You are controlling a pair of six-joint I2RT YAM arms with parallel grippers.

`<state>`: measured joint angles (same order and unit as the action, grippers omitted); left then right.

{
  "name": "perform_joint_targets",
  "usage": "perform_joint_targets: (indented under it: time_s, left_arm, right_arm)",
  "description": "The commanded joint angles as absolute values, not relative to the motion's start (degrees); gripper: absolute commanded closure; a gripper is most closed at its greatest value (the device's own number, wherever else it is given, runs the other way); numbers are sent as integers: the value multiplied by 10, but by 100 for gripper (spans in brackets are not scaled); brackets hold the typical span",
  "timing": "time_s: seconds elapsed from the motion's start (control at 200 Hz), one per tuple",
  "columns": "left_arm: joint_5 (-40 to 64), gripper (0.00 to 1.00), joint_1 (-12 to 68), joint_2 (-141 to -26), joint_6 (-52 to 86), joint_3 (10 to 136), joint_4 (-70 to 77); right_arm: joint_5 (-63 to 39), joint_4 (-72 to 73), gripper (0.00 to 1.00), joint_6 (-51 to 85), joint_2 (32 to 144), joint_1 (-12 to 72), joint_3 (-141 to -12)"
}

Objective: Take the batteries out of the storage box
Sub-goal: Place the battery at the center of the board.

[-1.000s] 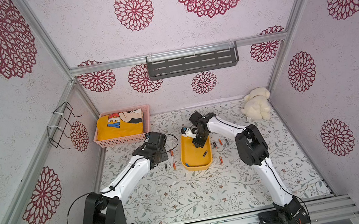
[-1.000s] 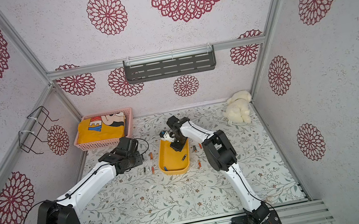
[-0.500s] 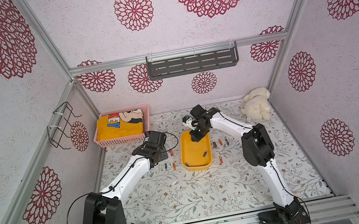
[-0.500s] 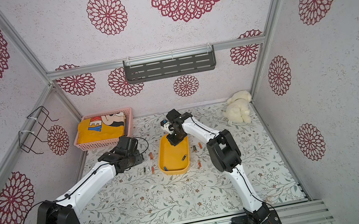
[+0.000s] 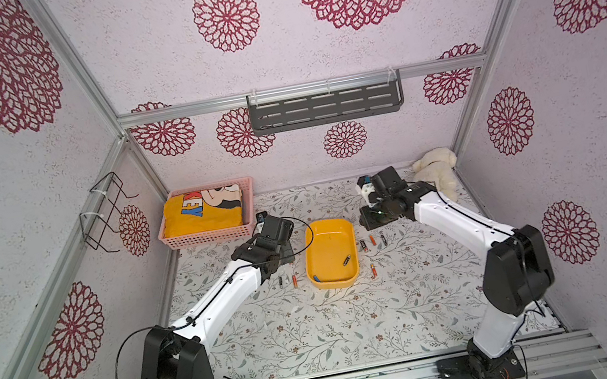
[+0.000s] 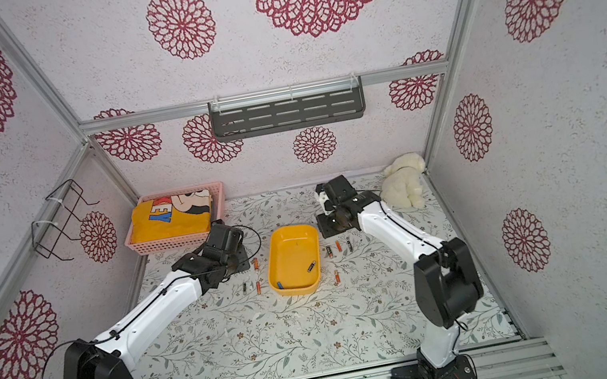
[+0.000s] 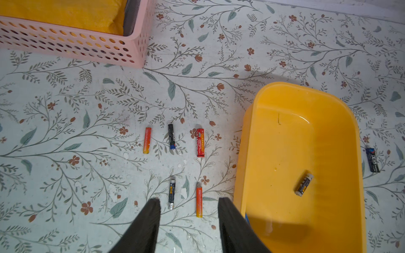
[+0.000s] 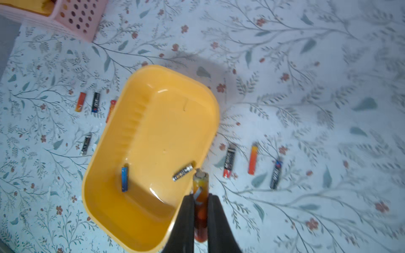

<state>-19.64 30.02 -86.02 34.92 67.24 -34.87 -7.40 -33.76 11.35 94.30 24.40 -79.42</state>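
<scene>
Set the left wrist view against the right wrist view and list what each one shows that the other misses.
Only the left wrist view: the left gripper, open and empty, and a loose orange battery on the table by its fingertips. Only the right wrist view: the right gripper shut on an amber battery, plus a two-tone orange battery lying on the table. Both: the yellow storage box, the black battery inside it, and the pink basket.
</scene>
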Motion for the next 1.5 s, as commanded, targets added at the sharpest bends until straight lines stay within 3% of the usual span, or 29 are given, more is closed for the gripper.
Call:
perform_joint_targets:
  time_s: [0.0, 0.16, 0.36, 1.161, 1.246, 1.316, 1.496]
  left_arm:
    - [-165, 54, 305, -871, 338, 666, -300]
    - [-138, 54, 306, -890, 324, 673, -295]
    - [-132, 55, 310, -907, 335, 683, -312]
    - [-108, 54, 374, -1002, 345, 795, -374]
    - [-97, 53, 377, -1018, 347, 806, -377]
    - [-88, 53, 379, -1030, 348, 816, -381]
    - [-42, 52, 383, -1073, 346, 860, -403]
  right_arm:
    - [-51, -306, 100, 162, 893, 251, -701]
    - [-60, -242, 100, 207, 861, 251, -589]
    - [-52, -201, 100, 219, 885, 252, -540]
    - [3, -157, 100, 216, 954, 261, -519]
    - [4, -157, 94, 219, 956, 262, -517]
    - [8, -162, 82, 221, 952, 263, -518]
    - [16, -180, 72, 222, 921, 262, -534]
